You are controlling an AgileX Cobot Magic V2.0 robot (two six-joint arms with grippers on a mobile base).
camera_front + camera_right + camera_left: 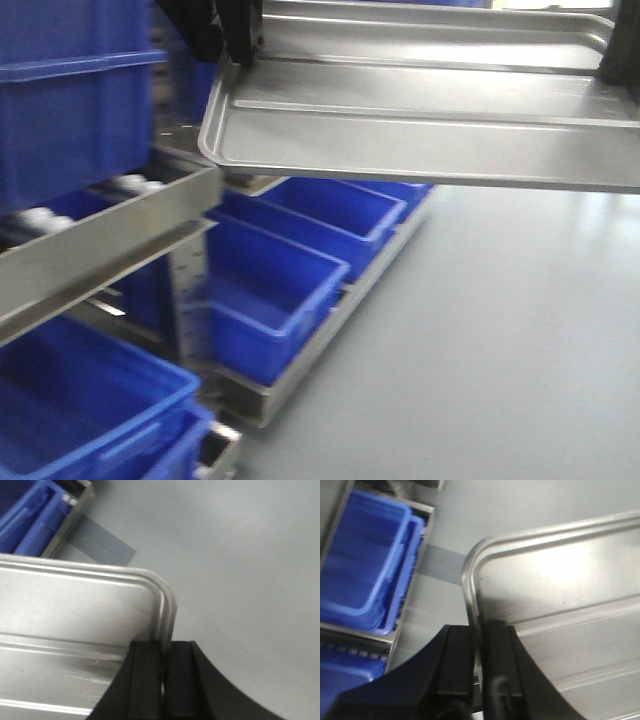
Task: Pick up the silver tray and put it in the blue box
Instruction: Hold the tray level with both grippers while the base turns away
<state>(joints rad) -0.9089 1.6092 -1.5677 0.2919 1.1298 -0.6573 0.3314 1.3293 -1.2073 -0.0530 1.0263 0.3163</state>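
The silver tray (420, 120) hangs level in the air over the grey floor, its two long ridges showing. On its left rim my left gripper (240, 55) is shut, one finger inside the rim and one outside (479, 630). The tray's (560, 580) rounded corner lies just ahead of those fingers. My right gripper (615, 75) is shut on the right rim (165, 645), close to another corner of the tray (75, 595). Blue boxes stand to the left: a deep one (70, 110) high up and an open one (90, 400) low down. I cannot tell which is the task's.
A metal rack with roller rails (110, 235) runs along the left, holding more blue bins (280, 285) at floor level. Its steel base frame (290, 390) juts toward the grey floor (500, 330). A grey tape strip (105, 545) marks the floor.
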